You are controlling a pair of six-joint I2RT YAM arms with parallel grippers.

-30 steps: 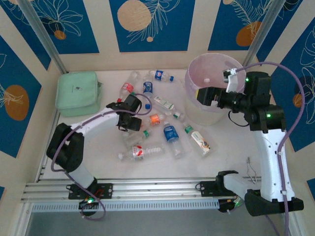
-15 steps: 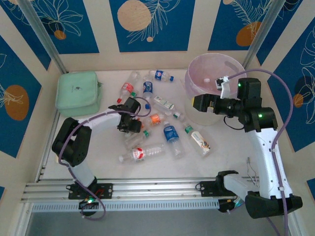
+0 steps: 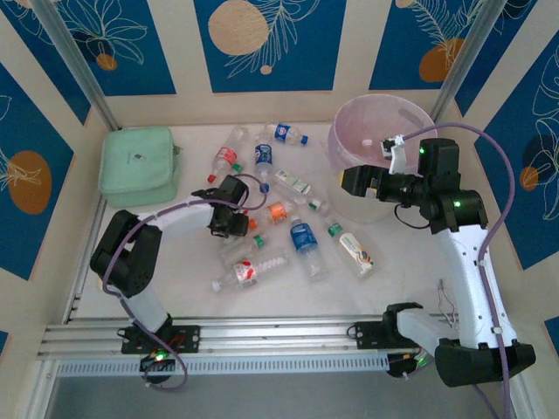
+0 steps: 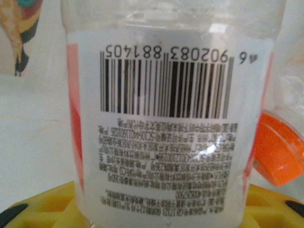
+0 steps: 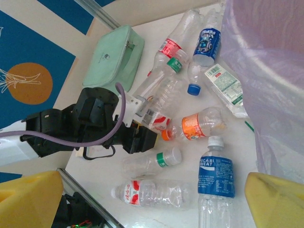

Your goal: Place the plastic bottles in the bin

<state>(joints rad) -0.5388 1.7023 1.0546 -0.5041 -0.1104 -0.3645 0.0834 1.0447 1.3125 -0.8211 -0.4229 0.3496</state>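
Pick stage; most stock not yet binned.
The bin (image 3: 371, 122) stands far right, plastic bottles (image 3: 303, 237) scattered mid-table. The left gripper (image 3: 231, 220) straddles a red-and-white-labelled bottle (image 4: 171, 118), grip unconfirmed. The right gripper (image 3: 348, 182) gapes empty. Likely light, thin, slick: take the labelled waist.

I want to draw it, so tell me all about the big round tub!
The tub is round, see-through pale lavender plastic, with an oval handle slot near its rim. It stands upright at the table's far right. A small white piece lies inside. Bottles lie beside it; the open right gripper hovers by its near wall.
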